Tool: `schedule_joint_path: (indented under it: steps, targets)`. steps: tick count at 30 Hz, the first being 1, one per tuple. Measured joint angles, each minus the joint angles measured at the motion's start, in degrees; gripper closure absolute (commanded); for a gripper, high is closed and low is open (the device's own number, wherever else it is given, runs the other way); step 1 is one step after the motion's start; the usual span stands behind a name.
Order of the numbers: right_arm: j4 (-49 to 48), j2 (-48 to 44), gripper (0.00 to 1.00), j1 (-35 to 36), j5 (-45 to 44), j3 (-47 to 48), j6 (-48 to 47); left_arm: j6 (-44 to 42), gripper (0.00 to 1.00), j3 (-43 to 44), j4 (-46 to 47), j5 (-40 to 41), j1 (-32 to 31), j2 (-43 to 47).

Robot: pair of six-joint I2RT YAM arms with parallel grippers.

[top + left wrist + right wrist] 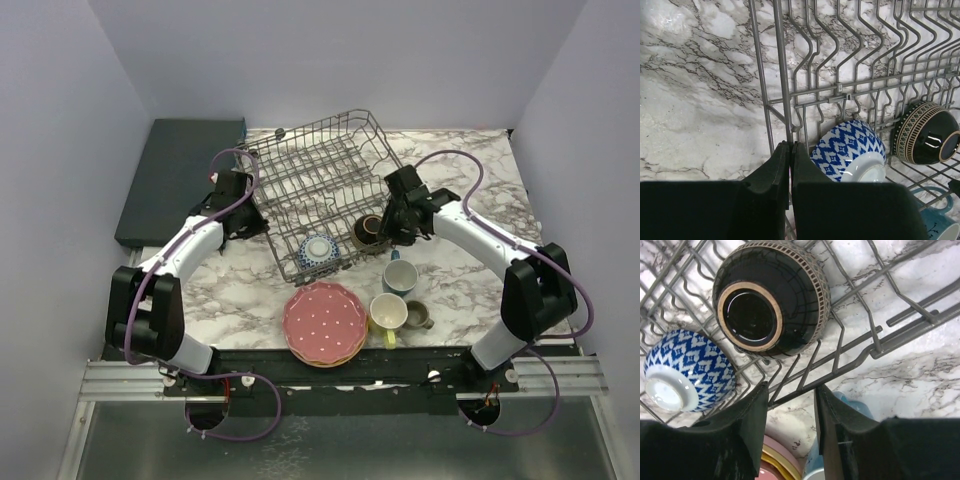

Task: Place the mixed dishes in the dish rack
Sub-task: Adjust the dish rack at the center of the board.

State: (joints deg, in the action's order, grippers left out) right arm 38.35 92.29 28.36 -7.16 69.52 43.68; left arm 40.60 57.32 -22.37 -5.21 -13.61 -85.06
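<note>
Dish rack (pixel 320 170): blue bowl (pixel 318 248) and brown bowl (pixel 368 231) at its near edge. Right claw (pixel 791 390): half spread, empty, astride the rack's rim beside the brown bowl. Left claw (pixel 791 147): pinched shut at the rack's left rim. Pending on worktop (pixel 470 200): plate stack (pixel 324 320), mugs (pixel 388 313); blue mug (pixel 400 275) likely next, wanting a rim grip.

The top camera hangs above and behind the near edge, facing down and away over the whole table (pixel 245 285), with the rack (pixel 320 185) just far of centre. Each wrist camera sits close over the rack's near end, one from its left, one from its right; both share the blue bowl (pixel 847 150) and dark bowl (pixel 925 132), which the top view also shows
</note>
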Motion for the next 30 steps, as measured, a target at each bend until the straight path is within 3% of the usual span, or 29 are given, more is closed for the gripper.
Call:
schedule_joint_path:
  steps: [4, 8, 14, 30]
  targets:
    - [1.36, 0.66, 0.86, -1.64, 0.13, 0.68, 0.11, -0.37, 1.0, 1.03, -0.72, -1.2, 0.22, -0.87]
    - [-0.63, 0.87, 1.0, -5.46, 0.44, 0.83, 1.25, -0.13, 1.0, 2.43, -0.76, -4.52, 0.02, -2.64]
    - [-3.28, 2.29, 1.0, -10.43, 2.34, 1.57, 0.13, 0.11, 1.0, 5.62, -1.97, -9.16, -1.46, -5.95]
    - [2.93, 7.39, 1.0, -17.09, 0.9, 9.22, -9.05, 0.59, 1.0, 12.33, -7.3, -12.98, -9.35, -11.5]
